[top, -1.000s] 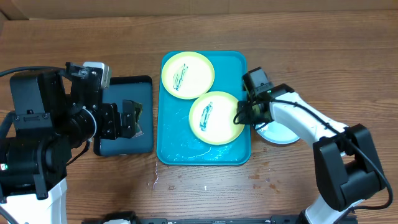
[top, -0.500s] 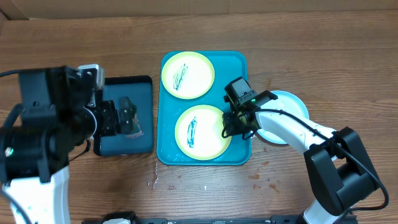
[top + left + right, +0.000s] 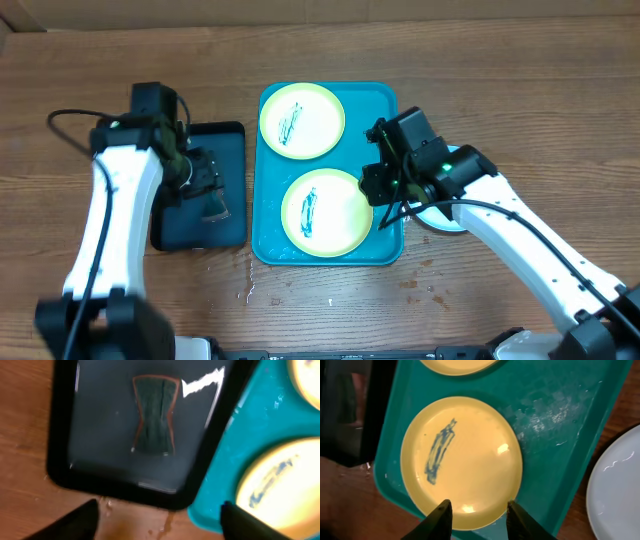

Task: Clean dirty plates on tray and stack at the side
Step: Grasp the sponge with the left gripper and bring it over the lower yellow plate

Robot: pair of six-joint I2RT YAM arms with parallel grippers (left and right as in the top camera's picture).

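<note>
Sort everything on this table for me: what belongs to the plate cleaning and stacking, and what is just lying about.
Of the job: near scribbled plate, far scribbled plate, turquoise tray, pale plate beside the tray; likely also the dark cloth in the black tray.
Lying about: wet spots on the wood, cardboard along the far edge.

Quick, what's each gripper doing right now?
Left gripper: open, empty, above the black tray.
Right gripper: open, holding nothing, fingertips well above the plate edge.
</note>
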